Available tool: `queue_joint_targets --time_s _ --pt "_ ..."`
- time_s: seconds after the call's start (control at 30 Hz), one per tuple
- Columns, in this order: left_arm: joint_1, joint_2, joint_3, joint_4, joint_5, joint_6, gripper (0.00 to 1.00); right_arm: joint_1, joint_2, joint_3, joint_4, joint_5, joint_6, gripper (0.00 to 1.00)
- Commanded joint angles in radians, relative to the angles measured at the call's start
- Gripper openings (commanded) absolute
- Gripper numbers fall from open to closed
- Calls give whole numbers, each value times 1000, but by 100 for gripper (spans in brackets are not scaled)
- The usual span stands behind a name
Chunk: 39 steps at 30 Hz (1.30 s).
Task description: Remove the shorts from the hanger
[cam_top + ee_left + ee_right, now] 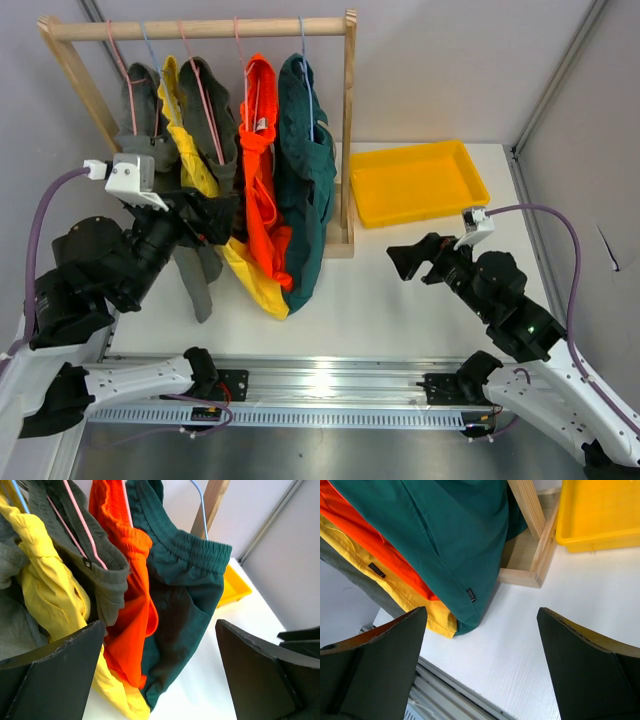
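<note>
While all five pairs hang from the wooden rack (200, 28), both of my grippers hold nothing. From above, my left gripper (205, 218) is among the hanging cloth. The grey shorts (140, 105) are to its left, the dark olive shorts (205, 100) above it and the yellow shorts (255, 280) behind it. To its right are the orange shorts (262, 180) and the teal shorts (305, 190). Whether it touches cloth, I cannot tell. My right gripper (412, 258) is over the white table (400, 320), well apart from the shorts, with the yellow tray (420, 185) beyond it.

From my left wrist, the left fingers (55, 675) are wide apart with no cloth between them. Above the left one are the yellow and olive pairs, the olive on a pink hanger (80, 520). Ahead of the gap are the orange and teal pairs, the teal on a blue hanger (201, 510).

From my right wrist, the right fingers (375, 665) are also wide apart over bare table. Ahead and left of them hang the lower ends of the teal, orange and yellow pairs. The rack's foot and the tray are ahead on the right.
</note>
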Motion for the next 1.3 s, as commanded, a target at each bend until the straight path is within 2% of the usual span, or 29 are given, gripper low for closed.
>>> queue_joint_targets --time_s 0.0,0.03,0.07,0.13,0.2,0.3,0.43,0.5,0.6,0.77,0.8,0.83,0.9,0.93,1.0,1.03,1.07,1.13,1.17,1.27 --pt "-3 20 11 32 1 24 99 1 -2 -9 -2 11 19 99" --pt "-3 12 13 33 18 15 99 1 -4 -9 -5 12 19 99" --pt "-3 1 8 44 130 49 99 2 -8 -11 -9 14 19 99" --pt "-3 -83 -106 184 272 131 99 1 -18 -17 -24 21 15 99" --pt "-3 -137 -205 305 257 132 100 1 -24 -23 -30 24 13 99" --pt "-3 -146 -237 289 165 127 99 1 -28 -40 -16 4 6 99" --pt "-3 -25 -106 184 139 138 98 1 -44 -72 -13 0 22 99" --pt "-3 90 -15 156 118 162 91 1 -58 -86 -13 9 44 99" --pt "-1 249 187 119 43 201 84 1 -64 -103 -19 12 61 99" --pt "29 337 320 111 -158 279 80 2 -91 -96 -67 1 65 99" --pt "57 334 373 99 -157 279 80 2 -99 -96 -88 6 65 99" --pt "136 334 395 78 -146 278 79 2 -117 -100 -96 7 64 99" --pt "242 340 461 4 -67 256 74 2 -136 -113 -102 -3 58 99" --pt "340 349 532 -25 -51 238 73 1 -154 -119 -99 -5 56 99" --pt "414 366 565 -85 -24 242 74 1 -173 -135 -88 -32 49 99" --pt "472 383 594 -96 -18 260 76 1 -179 -148 -82 -40 44 99" --pt "482 379 576 -85 -28 274 79 1 -188 -155 -72 -51 42 99" --pt "525 362 536 -54 -45 279 96 1 -193 -165 -65 -75 36 99" --pt "543 360 528 -60 -59 279 99 1 -194 -169 -65 -78 36 99" --pt "649 340 481 -51 28 248 99 2 -196 -178 -65 -100 38 99"
